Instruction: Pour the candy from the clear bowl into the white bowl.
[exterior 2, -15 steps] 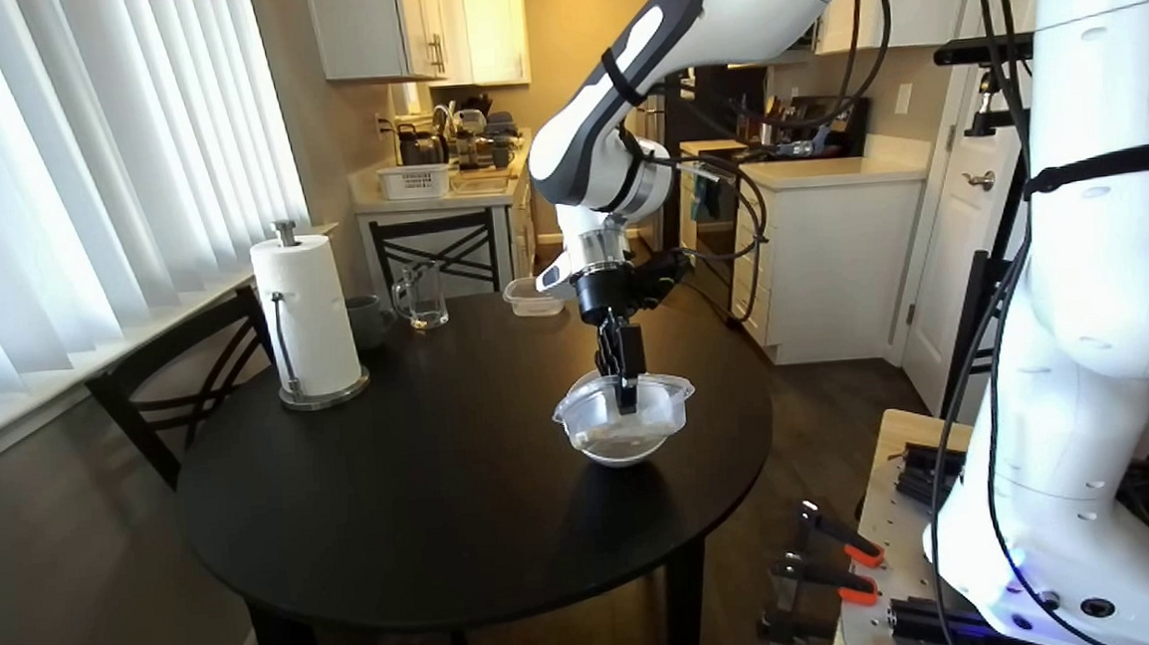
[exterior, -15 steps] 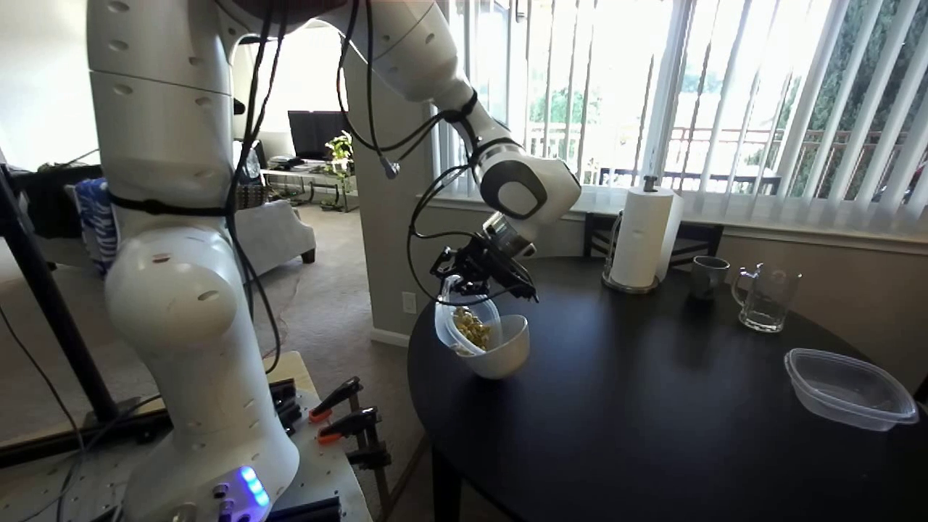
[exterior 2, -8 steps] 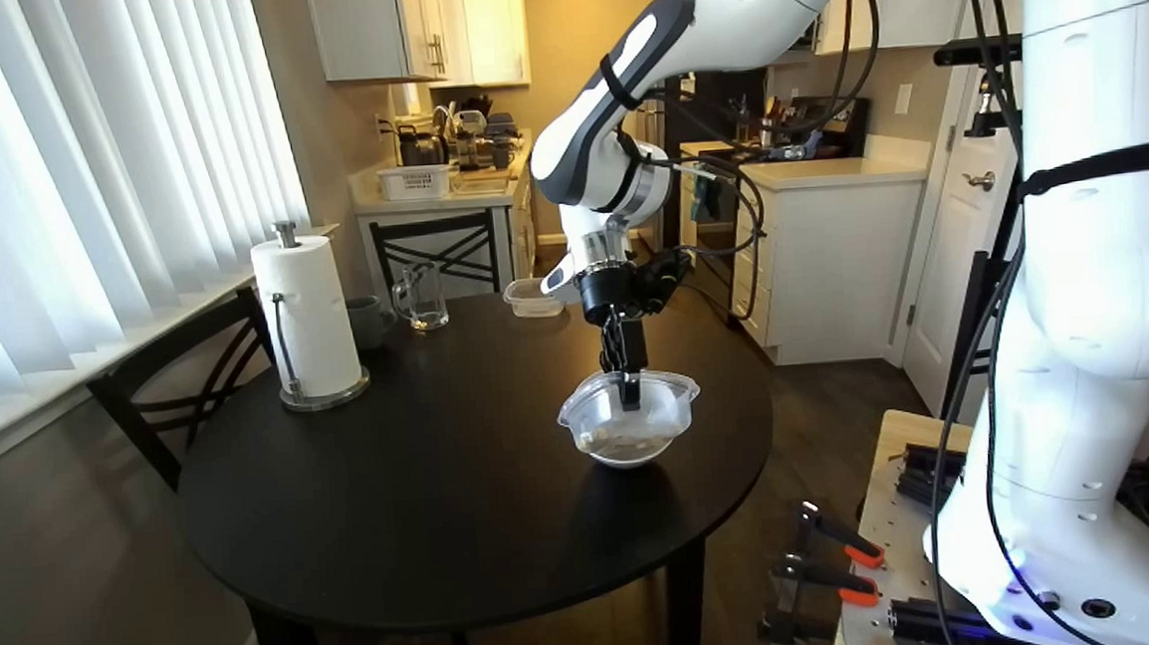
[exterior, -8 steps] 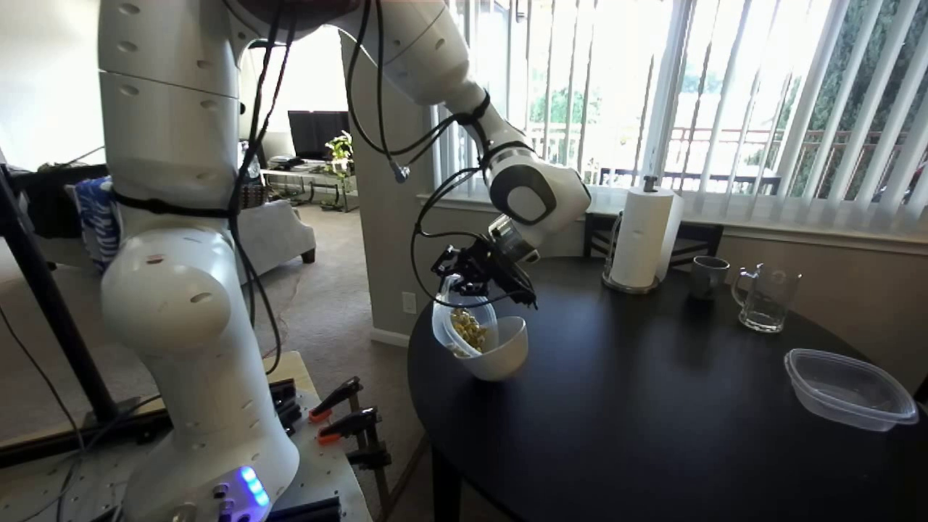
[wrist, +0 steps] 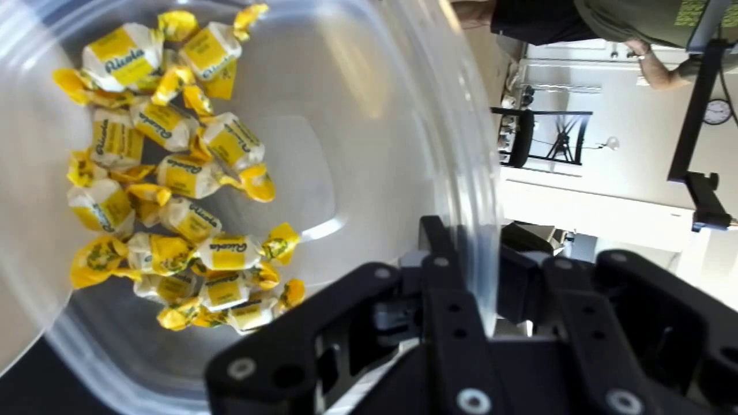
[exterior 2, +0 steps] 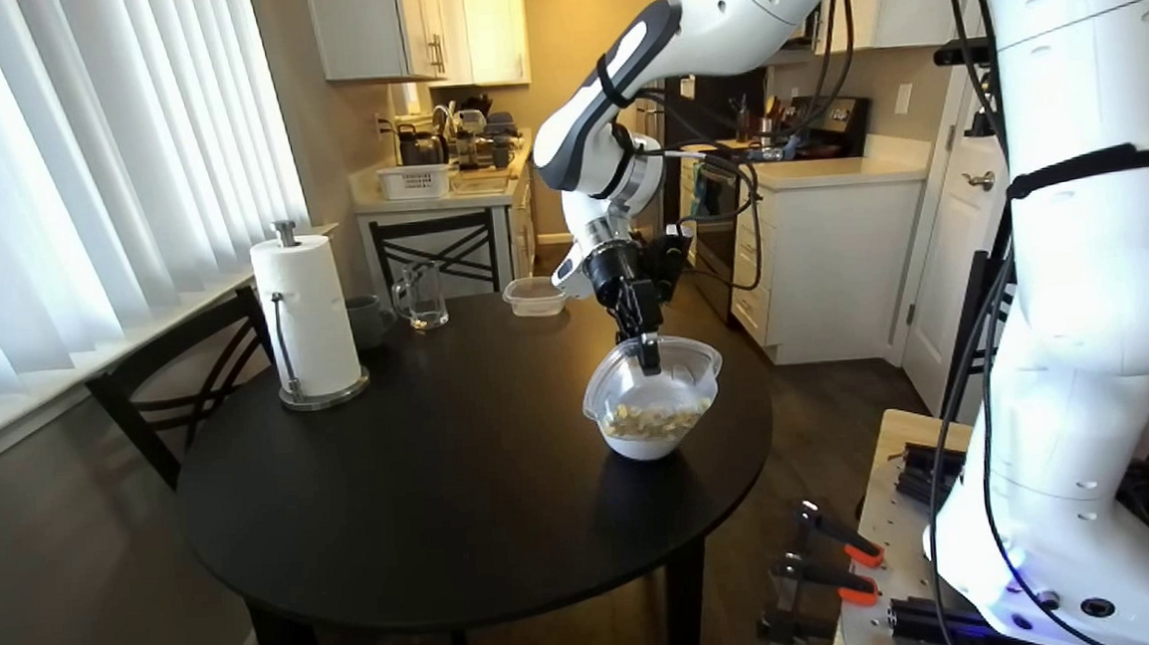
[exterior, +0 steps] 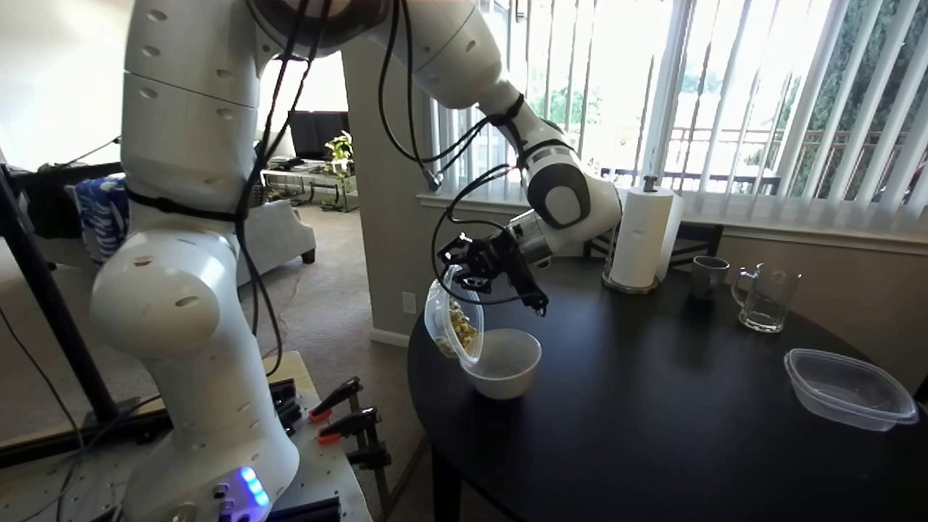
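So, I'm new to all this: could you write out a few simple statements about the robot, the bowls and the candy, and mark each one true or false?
1. The gripper holds the clear bowl by its rim. True.
2. The white bowl stands on the dark table. True.
3. The clear bowl is level. False: it is held tilted.
4. The candy comes in yellow and white wrapping. True.
5. All the candy is in the white bowl. False: a heap of candy lies in the clear bowl.
6. No paper towels are in sight. False: a roll of paper towels stands upright on the dark table.
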